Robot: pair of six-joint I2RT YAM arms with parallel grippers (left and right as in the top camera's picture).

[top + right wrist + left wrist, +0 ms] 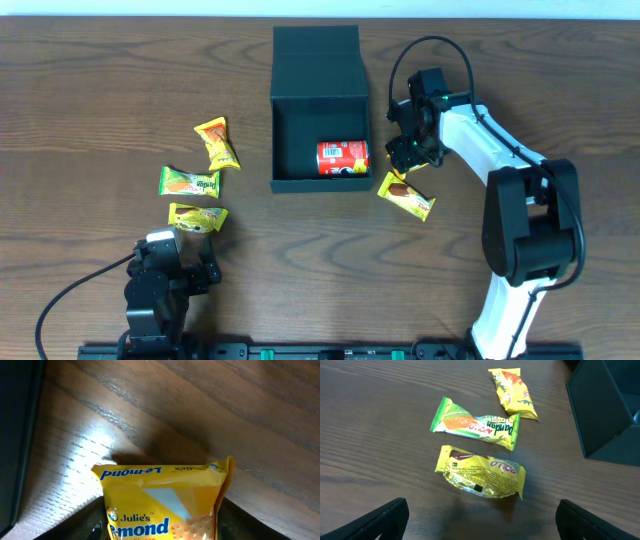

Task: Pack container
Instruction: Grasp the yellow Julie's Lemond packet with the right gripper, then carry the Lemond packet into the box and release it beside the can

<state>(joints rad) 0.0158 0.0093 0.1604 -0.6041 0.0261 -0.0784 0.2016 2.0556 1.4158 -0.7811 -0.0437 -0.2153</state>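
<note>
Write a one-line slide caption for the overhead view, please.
Right claw at a yellow packet beside the open box holding a red can; three more packets lie to its left.

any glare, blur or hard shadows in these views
Right wrist: a bright glare patch on the table left of the Le-mond packet, with a dark shadow above it. Left wrist: sharp, even light, with slight sheen on the crumpled yellow packet. Overhead: even light; only the container interior looks dark.

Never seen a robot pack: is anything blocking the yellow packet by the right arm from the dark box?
Nothing visible lies between the packet and the open box; a red can sits inside.
</note>
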